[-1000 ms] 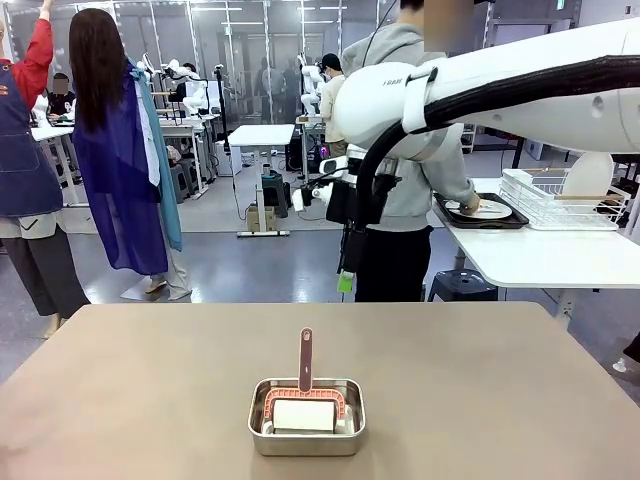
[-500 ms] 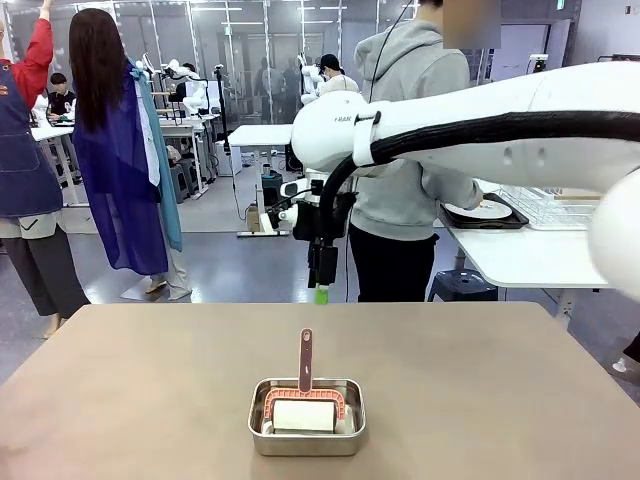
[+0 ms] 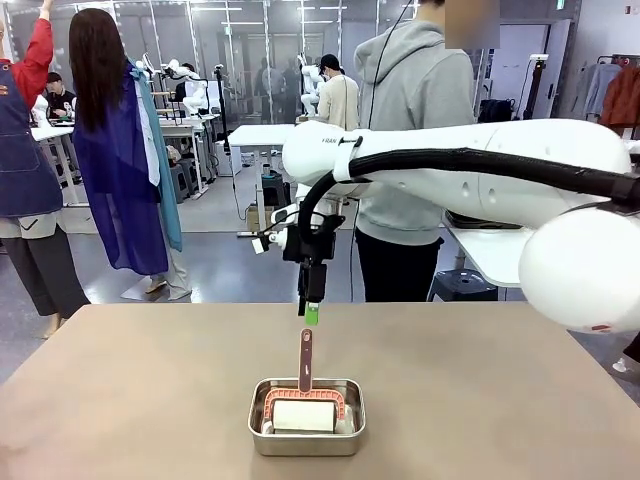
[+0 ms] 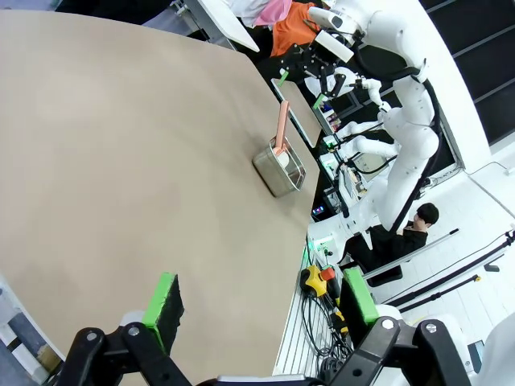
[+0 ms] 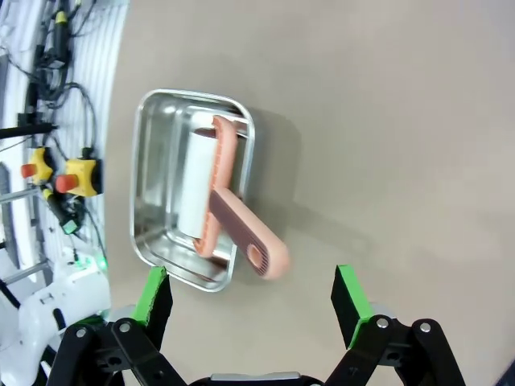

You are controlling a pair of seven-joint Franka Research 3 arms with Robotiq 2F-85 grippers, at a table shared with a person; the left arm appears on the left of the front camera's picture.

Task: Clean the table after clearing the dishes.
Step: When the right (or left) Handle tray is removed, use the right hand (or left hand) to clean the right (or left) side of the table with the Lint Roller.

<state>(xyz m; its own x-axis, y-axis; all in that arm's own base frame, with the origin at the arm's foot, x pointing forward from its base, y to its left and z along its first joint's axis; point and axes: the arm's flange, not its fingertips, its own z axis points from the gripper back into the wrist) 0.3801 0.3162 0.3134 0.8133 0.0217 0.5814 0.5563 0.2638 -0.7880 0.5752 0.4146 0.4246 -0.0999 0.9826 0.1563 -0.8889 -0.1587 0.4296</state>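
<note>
Right gripper (image 3: pixel 312 313) hung jaws wide, empty, pointing down just above the tip of the roller handle (image 5: pixel 245 233). Left gripper (image 4: pixel 261 299) was wide and empty too, over the desk edge, well apart from the pan. Roller lay in the steel pan (image 3: pixel 307 440), handle propped tilted on the far rim, on the brown desk (image 3: pixel 120 400) near the robot's side. Risks as I judged them — the handle ran diagonal to the fingers, so a squeeze could twist it or let it slip; a low descent could catch the rim and shove or tip the light pan.

Front faces across table (image 3: pixel 500 400); right wrist looks down, left sideways across it (sharing pan (image 3: pixel 307 444)).
</note>
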